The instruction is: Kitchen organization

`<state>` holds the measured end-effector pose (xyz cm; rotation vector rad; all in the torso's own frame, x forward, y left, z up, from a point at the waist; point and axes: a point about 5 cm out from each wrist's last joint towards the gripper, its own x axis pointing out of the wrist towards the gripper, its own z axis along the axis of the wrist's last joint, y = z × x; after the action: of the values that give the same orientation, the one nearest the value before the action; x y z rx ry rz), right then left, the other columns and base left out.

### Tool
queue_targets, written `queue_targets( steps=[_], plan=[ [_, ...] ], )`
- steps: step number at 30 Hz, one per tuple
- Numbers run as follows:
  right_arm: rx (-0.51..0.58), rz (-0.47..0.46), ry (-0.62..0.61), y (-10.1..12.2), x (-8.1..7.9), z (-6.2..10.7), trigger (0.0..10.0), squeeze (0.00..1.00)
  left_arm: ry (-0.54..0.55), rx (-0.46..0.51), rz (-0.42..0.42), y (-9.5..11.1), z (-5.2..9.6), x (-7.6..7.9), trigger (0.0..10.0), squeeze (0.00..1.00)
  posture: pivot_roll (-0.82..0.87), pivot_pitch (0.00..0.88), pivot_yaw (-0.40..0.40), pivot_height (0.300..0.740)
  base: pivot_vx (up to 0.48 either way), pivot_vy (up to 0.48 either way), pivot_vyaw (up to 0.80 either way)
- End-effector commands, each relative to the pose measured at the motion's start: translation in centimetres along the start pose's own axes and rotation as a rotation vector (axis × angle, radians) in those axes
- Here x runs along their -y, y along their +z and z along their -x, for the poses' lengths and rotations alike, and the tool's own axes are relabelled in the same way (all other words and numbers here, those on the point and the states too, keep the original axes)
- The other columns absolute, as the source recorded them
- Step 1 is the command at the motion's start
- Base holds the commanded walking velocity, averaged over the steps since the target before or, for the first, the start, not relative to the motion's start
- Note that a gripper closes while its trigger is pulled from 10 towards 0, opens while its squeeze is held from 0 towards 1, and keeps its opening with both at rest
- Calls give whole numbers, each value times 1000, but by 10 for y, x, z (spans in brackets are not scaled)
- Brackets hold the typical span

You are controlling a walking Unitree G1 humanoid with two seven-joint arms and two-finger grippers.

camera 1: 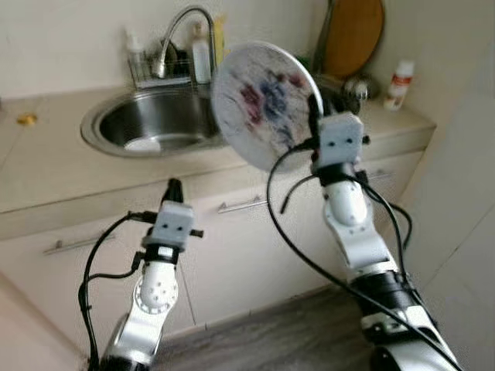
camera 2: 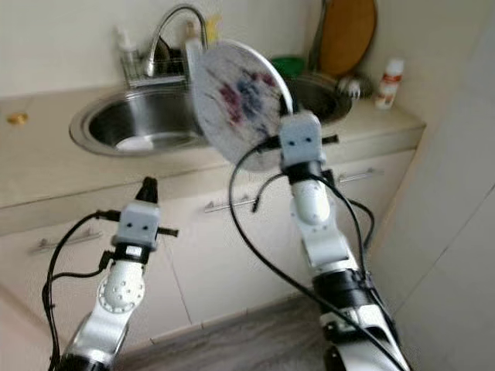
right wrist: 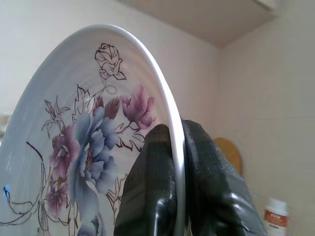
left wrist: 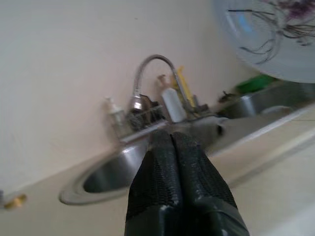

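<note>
A white plate (camera 1: 261, 103) painted with blue and purple flowers stands nearly upright in the air above the counter's front edge, just right of the steel sink (camera 1: 151, 121). My right gripper (camera 1: 314, 110) is shut on the plate's rim (right wrist: 174, 132), one black finger on each face. My left gripper (camera 1: 175, 188) is lower and to the left, in front of the cabinet doors, its fingers (left wrist: 179, 162) pressed together with nothing between them and pointing toward the sink (left wrist: 115, 174).
A curved tap (camera 1: 182, 31) and a rack of bottles (camera 1: 166, 66) stand behind the sink. A wooden board (camera 1: 353, 35) leans at the back right, a white bottle (camera 1: 398, 83) beside it. A small white item (camera 1: 143, 144) lies in the basin. Cabinet handles (camera 1: 241, 205) run below the counter.
</note>
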<state>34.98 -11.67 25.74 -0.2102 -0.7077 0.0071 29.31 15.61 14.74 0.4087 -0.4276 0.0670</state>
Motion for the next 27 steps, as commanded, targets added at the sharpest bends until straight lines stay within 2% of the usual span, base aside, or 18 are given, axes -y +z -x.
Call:
queue_targets(
  steps=[1, 10, 27],
  plan=[
    [32, -33, 13, 9, -10, -5, 10000, 0, 4, -1, -14, -2, 1, -5, 10000, 0, -30, 0, -16, 740, 0, 0, 0],
    [-6, -34, 6, 1, -11, 2, 10000, 0, -5, -7, -2, -2, 2, -4, 10000, 0, -34, 0, -10, 740, 70, 0, 0],
    [-10, -27, -60, 0, -2, 3, 10000, 0, 2, 15, 10, 1, -2, -5, 10000, 0, -35, 0, -6, 740, 445, 0, 0]
  ],
)
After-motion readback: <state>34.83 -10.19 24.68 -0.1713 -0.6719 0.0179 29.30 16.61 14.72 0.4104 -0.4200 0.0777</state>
